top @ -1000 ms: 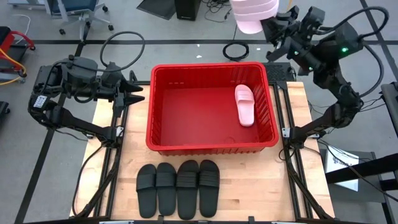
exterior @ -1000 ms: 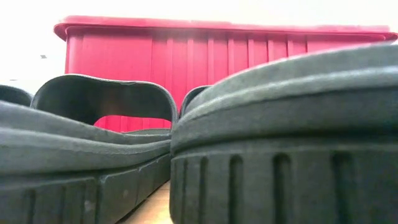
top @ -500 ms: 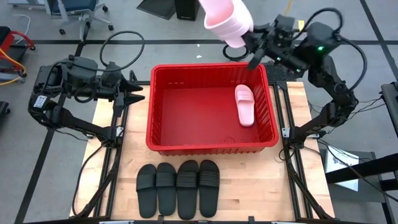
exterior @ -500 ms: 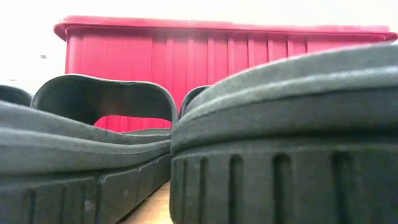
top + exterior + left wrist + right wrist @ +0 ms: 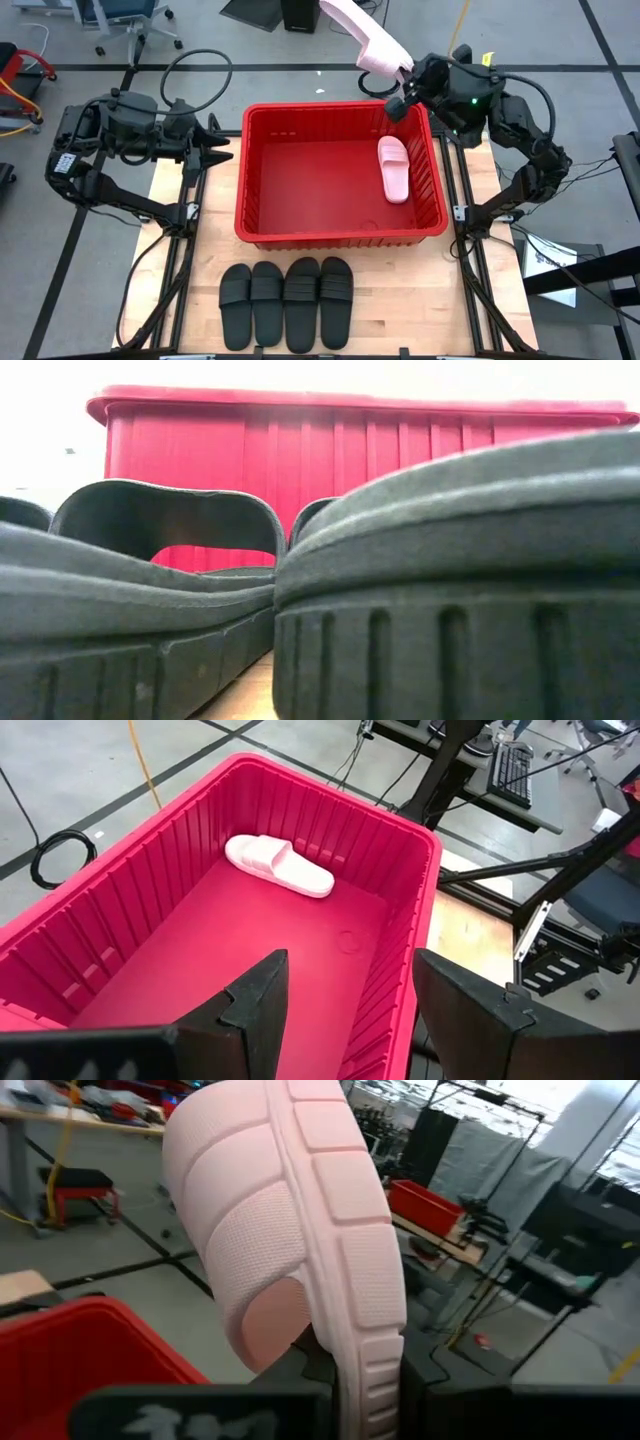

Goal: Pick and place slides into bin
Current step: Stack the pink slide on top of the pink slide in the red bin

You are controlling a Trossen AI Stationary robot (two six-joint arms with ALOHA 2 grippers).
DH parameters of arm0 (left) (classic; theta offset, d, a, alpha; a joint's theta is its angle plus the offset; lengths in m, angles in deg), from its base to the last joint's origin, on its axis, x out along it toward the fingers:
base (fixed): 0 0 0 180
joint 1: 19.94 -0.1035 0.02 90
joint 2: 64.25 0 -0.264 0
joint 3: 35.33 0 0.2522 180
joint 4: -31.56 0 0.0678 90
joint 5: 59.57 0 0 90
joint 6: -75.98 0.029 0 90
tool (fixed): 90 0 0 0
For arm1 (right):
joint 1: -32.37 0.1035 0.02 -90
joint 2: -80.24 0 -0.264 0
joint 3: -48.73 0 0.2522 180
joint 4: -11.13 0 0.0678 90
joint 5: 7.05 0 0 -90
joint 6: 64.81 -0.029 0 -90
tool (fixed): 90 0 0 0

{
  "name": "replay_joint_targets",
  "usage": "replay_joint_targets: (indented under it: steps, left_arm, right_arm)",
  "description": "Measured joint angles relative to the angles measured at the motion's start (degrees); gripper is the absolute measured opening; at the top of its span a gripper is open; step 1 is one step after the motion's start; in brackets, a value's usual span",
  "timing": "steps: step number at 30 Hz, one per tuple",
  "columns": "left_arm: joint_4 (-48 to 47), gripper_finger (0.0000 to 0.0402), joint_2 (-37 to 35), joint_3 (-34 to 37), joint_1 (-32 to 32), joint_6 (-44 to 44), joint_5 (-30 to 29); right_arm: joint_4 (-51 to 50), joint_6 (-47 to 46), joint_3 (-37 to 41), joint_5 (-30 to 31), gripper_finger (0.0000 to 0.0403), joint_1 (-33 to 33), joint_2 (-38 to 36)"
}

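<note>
A red plastic bin [image 5: 340, 170] sits at the middle of the bench's far edge, and one pale pink slide [image 5: 393, 167] already lies flat on the bin floor against its right wall. The right gripper [image 5: 403, 90] hangs above the bin's far right corner with its fingers closed tight on the sole edge of a second pink slide [image 5: 365, 35], which sticks up and out past the far rim, mostly over the floor beyond the bench. In the right wrist view this slide [image 5: 300, 1220] stands on edge, strap side turned toward the bin. The left gripper [image 5: 218, 147] waits at the bench's left edge beside the bin, fingers spread and empty. Four black slides [image 5: 286, 300] lie in a row along the near edge of the bench, untouched. To finish this placement well, the right arm probably needs to carry the slide inward until all of it is over the open floor left of the first pink slide, then lower it before letting go. Released from here, it would likely strike the rim or fall outside.
</note>
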Motion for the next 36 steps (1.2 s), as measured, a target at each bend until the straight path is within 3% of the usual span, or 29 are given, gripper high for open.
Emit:
replay_joint_targets:
  steps: [4, 8, 11, 16, 19, 24, 26, 31, 36]
  left_arm:
    - [0.00, 0.0207, 0.00, 0.00, 0.00, -0.01, -0.77]
    - [0.01, 0.0207, 0.00, 0.00, 0.00, -0.56, -1.14]
    - [0.00, 0.0207, 0.00, 0.00, 0.00, -0.73, -1.16]
    - [0.02, 0.0207, 0.00, 0.00, 0.00, -0.86, -1.20]
    - [0.02, 0.0207, 0.00, 0.00, 0.00, -0.91, -1.20]
    - [0.01, 0.0207, 0.00, 0.00, 0.00, -1.10, -1.19]
    - [0.00, 0.0207, 0.00, 0.00, 0.00, -1.18, -1.13]
    - [0.00, 0.0207, 0.00, 0.00, 0.00, -1.36, -1.05]
    - [0.00, 0.0207, 0.02, 0.00, 0.00, -1.29, -0.98]
  right_arm:
    - [-0.33, 2.21, -0.02, 3.13, 0.0028, 0.57, -0.02]
    - [0.45, 1.71, -0.02, 0.76, 0.0028, -0.16, -0.06]
    - [4.51, 0.10, 0.00, -11.63, 0.0028, -2.40, -0.83]
    - [10.83, 3.02, -0.02, -27.17, 0.0028, -5.83, -1.36]
    - [10.67, 0.70, -0.02, -37.51, 0.0028, -10.21, -1.24]
    - [8.23, -3.53, 0.00, -49.25, 0.0028, -18.89, -0.82]
    - [5.73, -4.16, 0.00, -48.47, 0.0028, -22.05, -0.76]
    - [-6.79, -0.94, 0.00, -29.27, 0.0028, -26.69, 0.50]
    - [-17.23, -1.72, 0.02, -21.00, 0.0028, -29.18, 2.32]
